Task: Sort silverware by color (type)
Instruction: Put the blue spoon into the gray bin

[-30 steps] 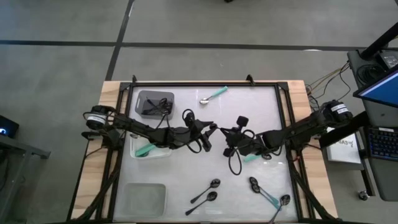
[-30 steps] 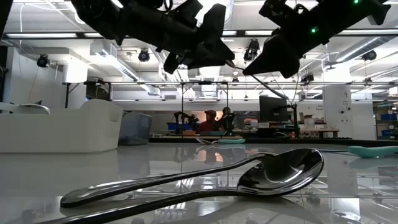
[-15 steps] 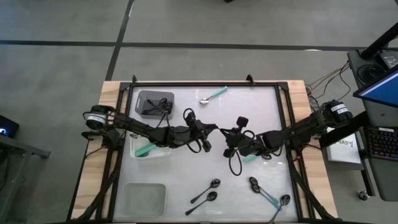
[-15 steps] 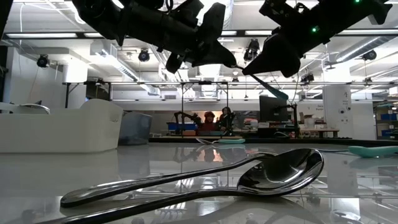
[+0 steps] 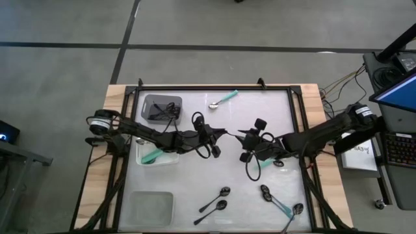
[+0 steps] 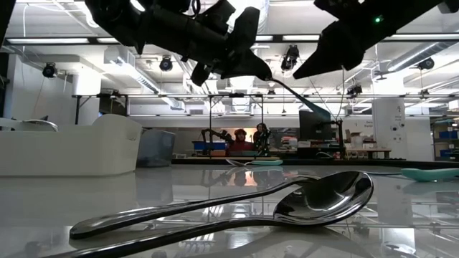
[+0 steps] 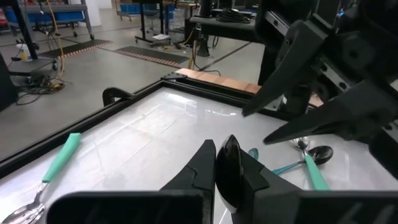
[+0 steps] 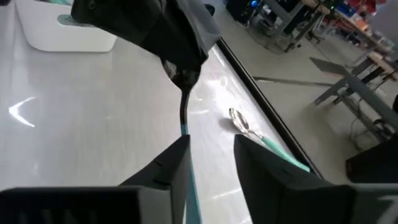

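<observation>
Above mid-worktop [image 5: 195,179] the left gripper [image 5: 227,134] has its jaws clamped on the bowl of a black-and-teal spoon [image 8: 185,112], while the right gripper [image 5: 243,135], jaws parted, straddles its handle; the right should back straight off to avoid snagging it.

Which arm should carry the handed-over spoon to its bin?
Left. The left end effector is shut on the black-bowl teal-handled spoon, and the right end effector has opened off it. The white bin lies on the left arm's side.
</observation>
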Controlling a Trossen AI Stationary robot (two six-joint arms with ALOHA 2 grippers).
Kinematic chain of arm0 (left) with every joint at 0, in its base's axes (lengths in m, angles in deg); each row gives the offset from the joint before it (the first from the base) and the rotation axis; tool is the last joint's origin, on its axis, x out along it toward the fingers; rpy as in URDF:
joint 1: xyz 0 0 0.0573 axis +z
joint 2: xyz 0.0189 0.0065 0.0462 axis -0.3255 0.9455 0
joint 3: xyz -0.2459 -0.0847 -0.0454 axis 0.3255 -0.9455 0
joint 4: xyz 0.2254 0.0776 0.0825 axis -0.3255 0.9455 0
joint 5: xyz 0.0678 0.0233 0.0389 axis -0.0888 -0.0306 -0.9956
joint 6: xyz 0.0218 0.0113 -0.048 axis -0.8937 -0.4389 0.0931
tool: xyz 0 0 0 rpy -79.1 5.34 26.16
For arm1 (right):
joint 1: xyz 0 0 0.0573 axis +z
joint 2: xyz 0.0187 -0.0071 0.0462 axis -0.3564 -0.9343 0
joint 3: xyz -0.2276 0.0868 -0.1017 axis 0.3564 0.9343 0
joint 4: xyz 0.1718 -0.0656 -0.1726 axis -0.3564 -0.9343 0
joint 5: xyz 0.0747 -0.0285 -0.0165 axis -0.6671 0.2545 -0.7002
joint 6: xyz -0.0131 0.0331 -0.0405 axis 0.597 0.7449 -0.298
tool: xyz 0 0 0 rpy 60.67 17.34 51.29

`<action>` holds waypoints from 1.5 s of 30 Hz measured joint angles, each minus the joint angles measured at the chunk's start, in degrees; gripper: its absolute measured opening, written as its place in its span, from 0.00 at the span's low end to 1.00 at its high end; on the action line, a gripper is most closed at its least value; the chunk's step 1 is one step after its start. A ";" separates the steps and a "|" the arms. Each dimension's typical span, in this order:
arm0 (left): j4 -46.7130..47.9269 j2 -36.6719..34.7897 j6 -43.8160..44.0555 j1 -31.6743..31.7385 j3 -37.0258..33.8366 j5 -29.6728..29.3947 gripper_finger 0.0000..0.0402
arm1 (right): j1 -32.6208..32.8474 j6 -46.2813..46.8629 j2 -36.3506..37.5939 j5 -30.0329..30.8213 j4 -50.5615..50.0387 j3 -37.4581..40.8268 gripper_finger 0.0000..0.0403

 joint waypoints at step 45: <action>92.11 -40.38 74.75 -31.43 0.02 30.58 0.00 | 0.37 21.15 4.83 -8.00 -7.04 2.23 0.36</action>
